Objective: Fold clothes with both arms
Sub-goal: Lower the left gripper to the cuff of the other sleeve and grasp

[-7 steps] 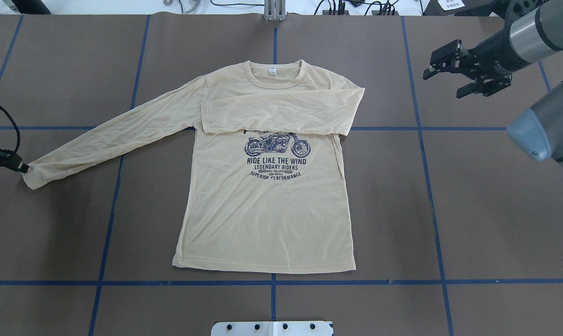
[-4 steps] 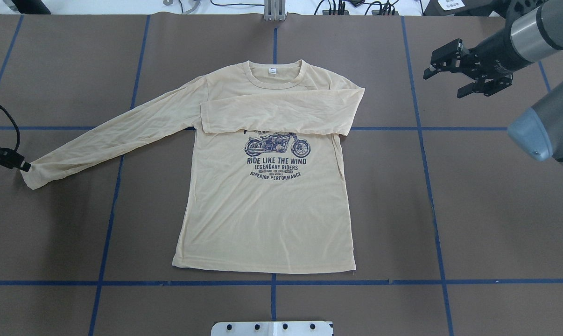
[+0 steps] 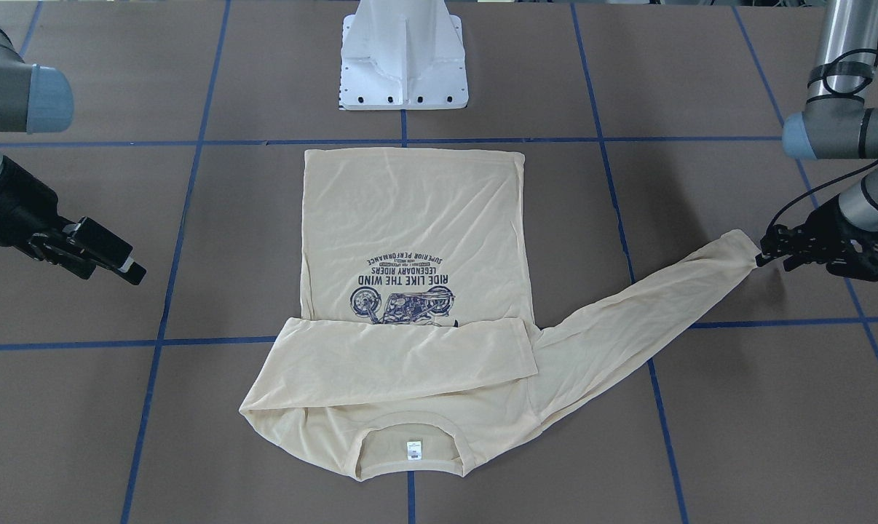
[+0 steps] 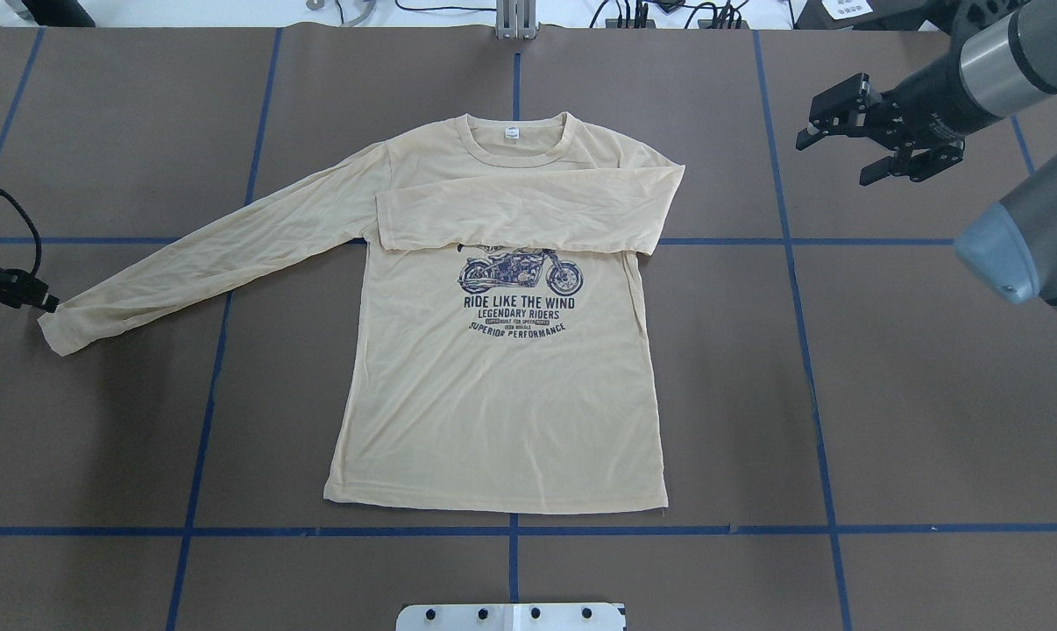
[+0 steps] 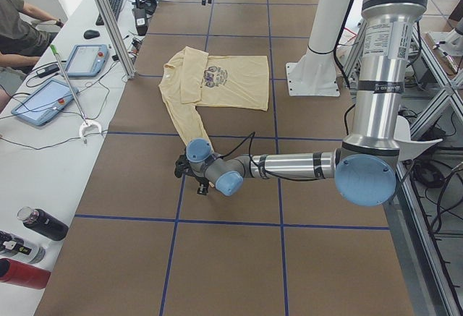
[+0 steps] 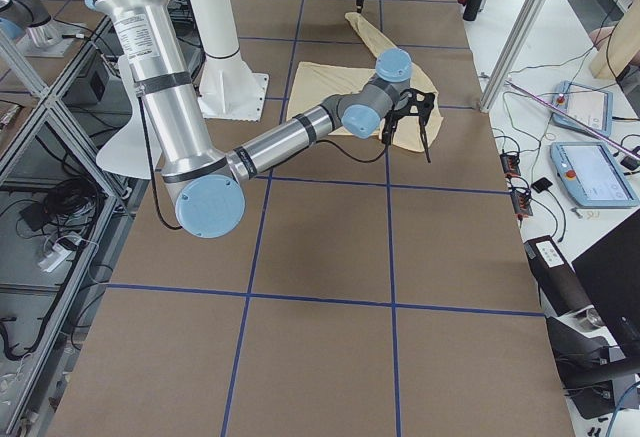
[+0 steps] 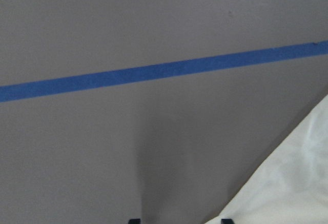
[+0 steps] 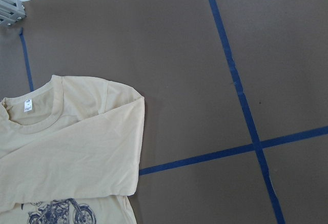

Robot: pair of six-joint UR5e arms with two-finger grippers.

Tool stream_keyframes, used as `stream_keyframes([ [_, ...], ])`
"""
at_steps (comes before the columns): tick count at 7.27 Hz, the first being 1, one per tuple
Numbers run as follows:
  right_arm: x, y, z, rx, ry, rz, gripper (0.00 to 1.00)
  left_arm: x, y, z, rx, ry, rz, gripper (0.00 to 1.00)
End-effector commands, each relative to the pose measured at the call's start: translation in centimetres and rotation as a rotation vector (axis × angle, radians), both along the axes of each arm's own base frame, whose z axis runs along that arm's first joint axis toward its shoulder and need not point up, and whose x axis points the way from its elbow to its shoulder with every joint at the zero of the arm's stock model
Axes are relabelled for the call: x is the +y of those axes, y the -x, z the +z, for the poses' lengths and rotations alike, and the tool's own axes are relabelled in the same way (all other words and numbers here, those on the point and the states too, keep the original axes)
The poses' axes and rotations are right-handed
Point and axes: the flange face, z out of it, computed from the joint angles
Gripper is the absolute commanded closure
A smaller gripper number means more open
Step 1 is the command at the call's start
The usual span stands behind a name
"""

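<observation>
The cream-yellow long-sleeved T-shirt [image 4: 502,394] lies flat, print side up, neck at the far side. One sleeve is folded across the chest [image 4: 520,215]. The other sleeve [image 4: 204,254] stretches out flat toward my left gripper [image 4: 49,304], whose tips are at the cuff [image 3: 737,251]. In the left wrist view the two fingertips stand apart over bare table, with fabric [image 7: 292,183] beside one of them, so it is open. My right gripper [image 4: 833,158] is open and empty, in the air beyond the shirt's folded shoulder [image 8: 123,111].
The white pedestal base [image 3: 404,54] stands just past the shirt's hem. Blue tape lines [image 4: 800,241] grid the brown table. An operators' desk with tablets [image 5: 43,99] and bottles [image 5: 36,225] runs along the far long edge.
The left gripper has shifted slightly toward the far side. The sleeve's cuff has barely moved and lies flat. The right gripper has barely moved.
</observation>
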Motion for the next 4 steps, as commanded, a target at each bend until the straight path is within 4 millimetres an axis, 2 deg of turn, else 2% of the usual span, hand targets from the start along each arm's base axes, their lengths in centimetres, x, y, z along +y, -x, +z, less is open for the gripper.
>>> stream_keyframes([
  [1,-0.04,0.12,0.16,0.004,0.005,-0.001,0.01,0.22,-0.02,0.24,0.002,0.008,0.004,0.4],
  [4,0.0,0.11,0.25,0.003,0.007,-0.002,0.01,0.35,-0.41,0.08,0.003,0.009,0.008,0.42],
])
